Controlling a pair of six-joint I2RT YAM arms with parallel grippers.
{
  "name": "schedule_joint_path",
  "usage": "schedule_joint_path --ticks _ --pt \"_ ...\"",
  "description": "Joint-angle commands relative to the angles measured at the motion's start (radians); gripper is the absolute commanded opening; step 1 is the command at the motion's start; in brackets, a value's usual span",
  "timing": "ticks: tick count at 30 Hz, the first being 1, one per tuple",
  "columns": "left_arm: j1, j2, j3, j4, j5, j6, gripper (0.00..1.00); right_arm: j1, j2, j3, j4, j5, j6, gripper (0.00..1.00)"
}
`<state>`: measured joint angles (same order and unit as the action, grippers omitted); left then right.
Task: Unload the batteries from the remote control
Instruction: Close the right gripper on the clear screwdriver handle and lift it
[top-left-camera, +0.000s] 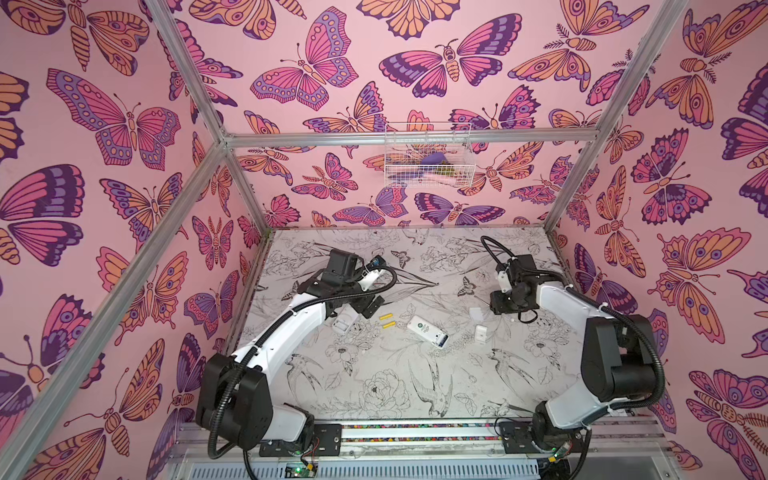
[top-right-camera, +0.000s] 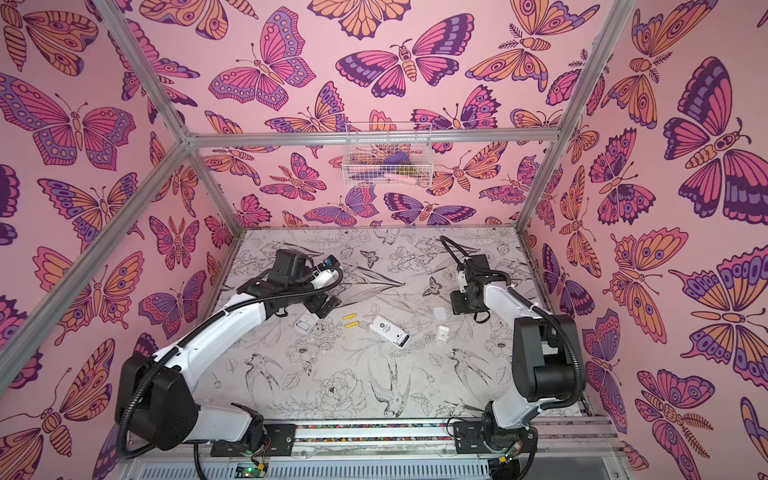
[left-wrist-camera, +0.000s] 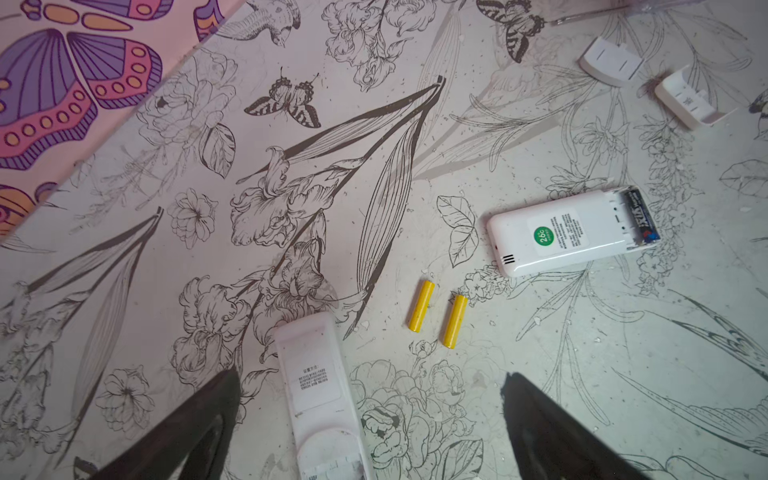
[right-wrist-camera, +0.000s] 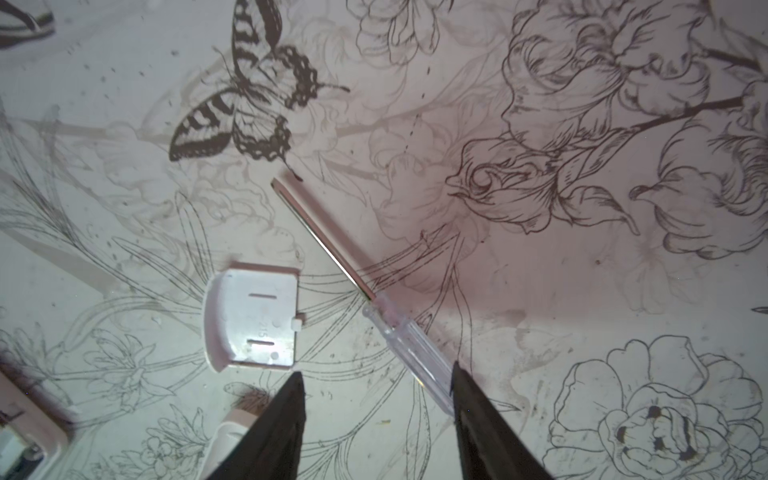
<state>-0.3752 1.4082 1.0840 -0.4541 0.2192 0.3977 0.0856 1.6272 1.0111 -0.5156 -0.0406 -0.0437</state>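
Since the dark battery (left-wrist-camera: 642, 216) lies crosswise in the remote (left-wrist-camera: 561, 232) end toward the right gripper (right-wrist-camera: 376, 370), that gripper, open astride the screwdriver (right-wrist-camera: 401, 347), seems nearer.

Floral table (left-wrist-camera: 582, 374): remotes (left-wrist-camera: 569, 232), yellow batteries (left-wrist-camera: 421, 306), covers (left-wrist-camera: 611, 60), screwdriver (right-wrist-camera: 376, 301)

Two yellow cylindrical batteries (top-left-camera: 389, 326) are lying side by side at nine o'clock of the white plastic remote control (top-left-camera: 428, 331), a dark battery (left-wrist-camera: 642, 218) sitting in its open compartment; two white rectangular plastic covers (top-left-camera: 481, 333) are lying at three o'clock.
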Motion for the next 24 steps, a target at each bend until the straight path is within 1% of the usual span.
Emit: schedule_joint_path --ticks 1,5,8,12,16,19,22,24 --pt "0.013 -0.011 -0.022 -0.017 0.092 -0.054 1.00 -0.005 0.043 0.020 -0.062 0.019 -0.080 0.57" --pt "0.023 -0.018 -0.021 -0.016 0.147 -0.083 1.00 -0.012 0.091 0.039 -0.083 0.025 -0.097 0.57" --pt "0.028 -0.011 -0.025 -0.015 0.149 -0.075 1.00 -0.017 0.099 0.030 -0.067 0.053 -0.099 0.57" --pt "0.036 -0.017 -0.021 -0.016 0.158 -0.082 1.00 -0.020 0.114 0.029 -0.070 0.031 -0.103 0.55" --pt "0.042 -0.008 -0.030 -0.008 0.148 -0.065 1.00 -0.019 0.110 0.013 -0.047 0.044 -0.098 0.52" --pt "0.048 -0.015 -0.026 -0.009 0.163 -0.079 1.00 -0.018 0.115 0.018 -0.056 0.036 -0.093 0.50" --pt "0.054 -0.012 -0.030 -0.009 0.157 -0.068 1.00 -0.019 0.112 0.007 -0.029 0.073 -0.084 0.45" --pt "0.055 -0.010 -0.039 0.003 0.158 -0.068 1.00 -0.019 0.120 0.002 -0.011 0.073 -0.073 0.44"
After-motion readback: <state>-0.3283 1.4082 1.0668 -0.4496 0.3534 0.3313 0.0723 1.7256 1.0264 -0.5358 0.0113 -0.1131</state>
